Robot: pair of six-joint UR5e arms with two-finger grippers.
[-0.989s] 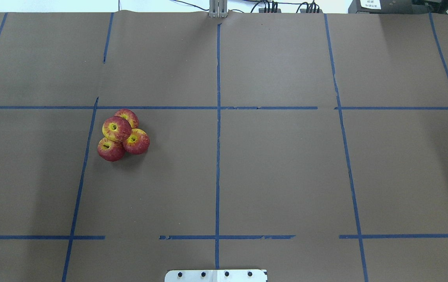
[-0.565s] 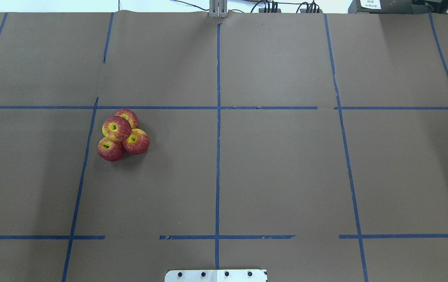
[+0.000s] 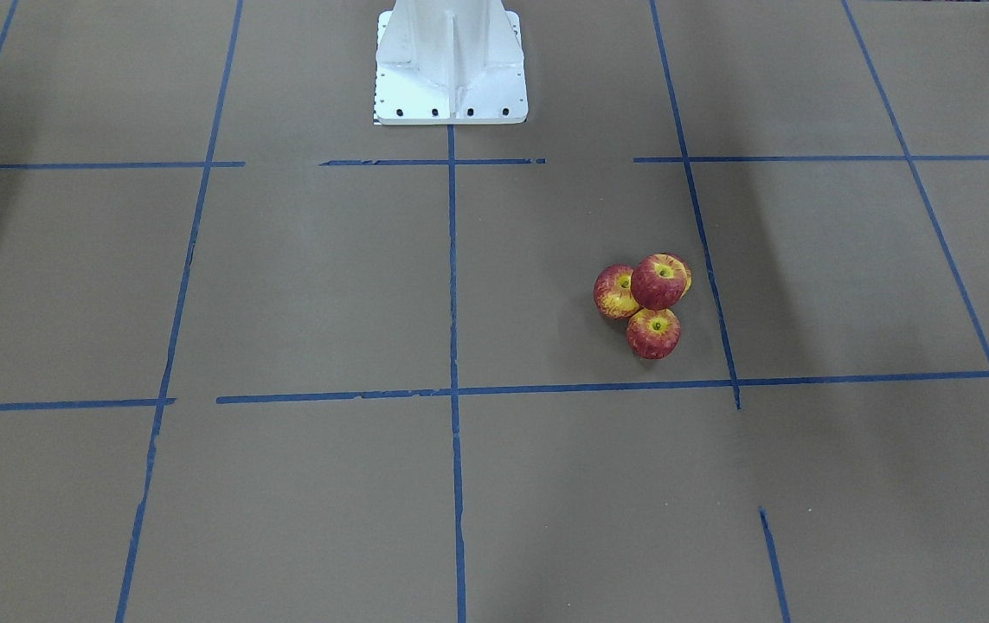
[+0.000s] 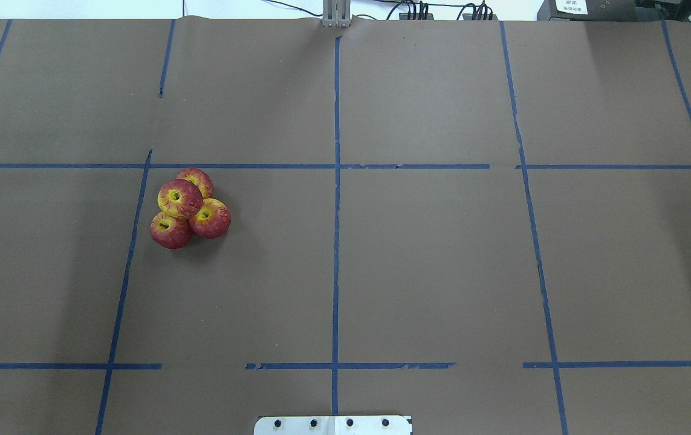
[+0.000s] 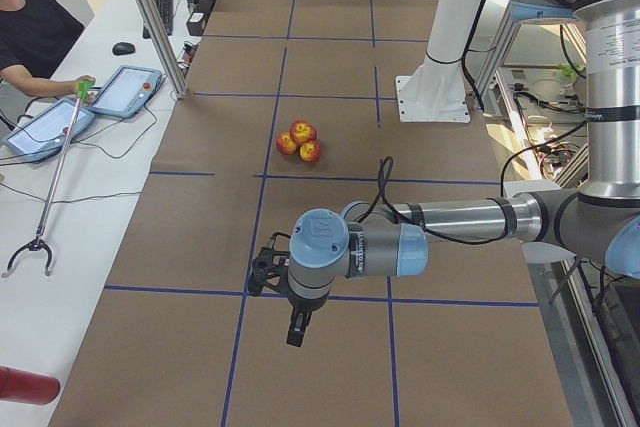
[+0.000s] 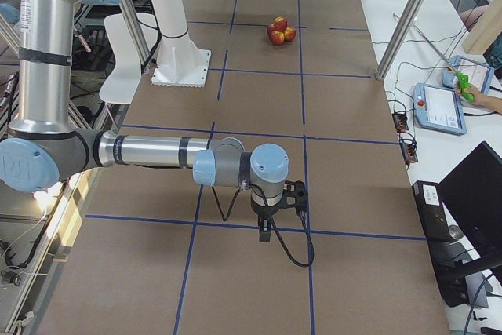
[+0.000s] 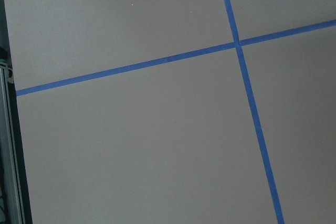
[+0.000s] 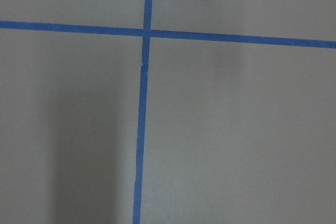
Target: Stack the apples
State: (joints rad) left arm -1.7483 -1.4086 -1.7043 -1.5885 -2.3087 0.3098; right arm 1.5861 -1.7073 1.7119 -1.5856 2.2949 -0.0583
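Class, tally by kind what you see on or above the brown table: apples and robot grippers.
Small round red apples with yellow streaks: 4
Black two-finger grippers, left gripper and right gripper: 2
Total: 6

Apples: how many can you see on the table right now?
4. One small round red-and-yellow apple sits atop three touching ones: the far apple, the darker near-left apple, the near-right apple. All clustered on the robot's left side; none seems hidden.
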